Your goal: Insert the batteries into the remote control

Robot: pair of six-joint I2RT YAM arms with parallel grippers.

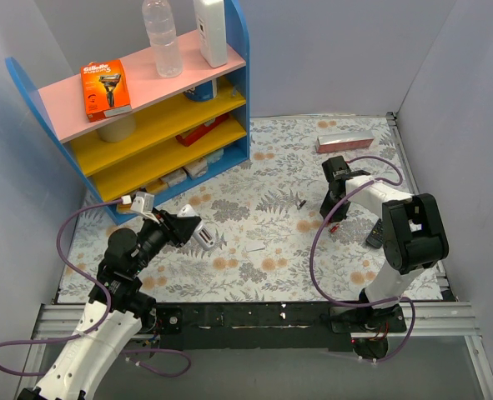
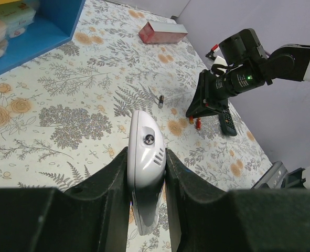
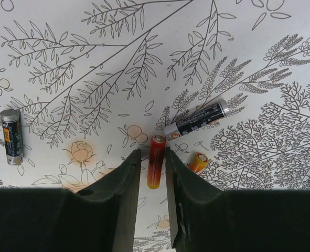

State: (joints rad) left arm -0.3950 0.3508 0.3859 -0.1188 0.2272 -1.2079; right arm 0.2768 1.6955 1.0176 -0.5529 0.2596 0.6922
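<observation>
**No cell loaded yet: first pick-up under way**

The loading itself has not begun, as far as these views show. The left pincer [image 2: 147, 158] is pressed onto the white remote control [image 2: 144, 137], pinching its long sides. It holds the remote over the left part of the bench [image 1: 254, 279], well apart from the batteries. The wrist view shows one face of the remote with a small round hole and some ridges. I cannot tell whether a battery compartment stands open, and no cell is visible in the remote.

All four cells I can count lie loose on the flowered bench, on the right-hand side. The right pincer [image 3: 152, 154] is down among them, its jaws spread a little, one on each side of a red battery [image 3: 156, 163] that lies lengthwise between them. A sliver of bench shows between the cell and one jaw, so I judge this a straddle and not yet a firm pinch. A second red battery [image 3: 198, 161] lies just beside it, and a black battery [image 3: 196, 119] lies near, just past the red battery's far end. Another black battery [image 3: 12, 135] lies well off to one side.

What I judge is left is nearly everything:
- Clamp the red cell and lift it.
- Carry it across to the remote.
- Seat it the right way round.
- Repeat for as many cells as the remote takes.

A dark slim thing [image 2: 227, 122] lies by the right arm; I cannot say what it is.
</observation>
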